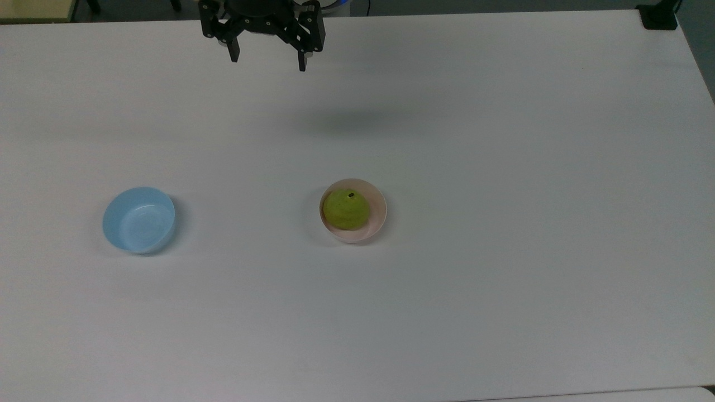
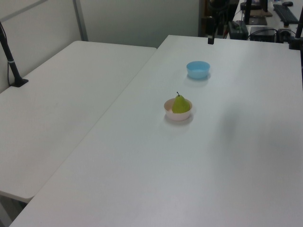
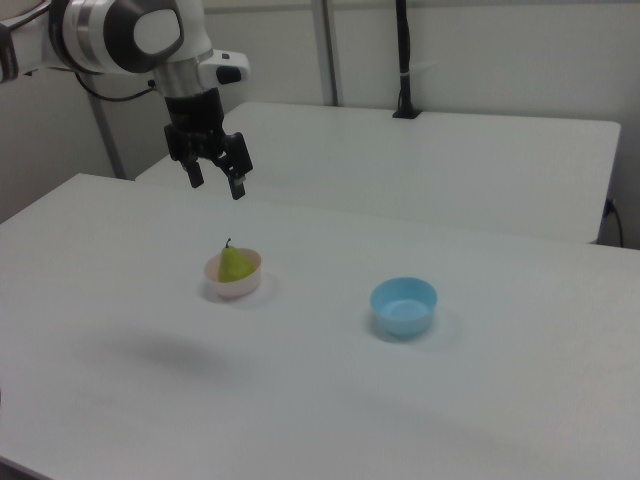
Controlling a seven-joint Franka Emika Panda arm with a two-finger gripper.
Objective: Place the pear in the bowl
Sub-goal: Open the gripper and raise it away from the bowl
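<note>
The yellow-green pear (image 1: 346,209) (image 2: 180,104) (image 3: 234,265) stands upright inside the pale pink bowl (image 1: 376,218) (image 2: 178,115) (image 3: 233,289), stem up. My gripper (image 1: 267,57) (image 3: 216,181) hangs open and empty, high above the table at the top view's upper edge, well away from the bowl. In the right view it is up and to the left of the pear. In the left view one dark finger (image 2: 210,38) shows at the far end of the table.
A light blue bowl (image 1: 139,220) (image 2: 198,69) (image 3: 404,306) sits empty to the top view's left of the pink bowl. The white table (image 1: 503,251) is wide around both. A second white table (image 2: 61,94) adjoins it, with a black pole (image 3: 403,60) clamped on.
</note>
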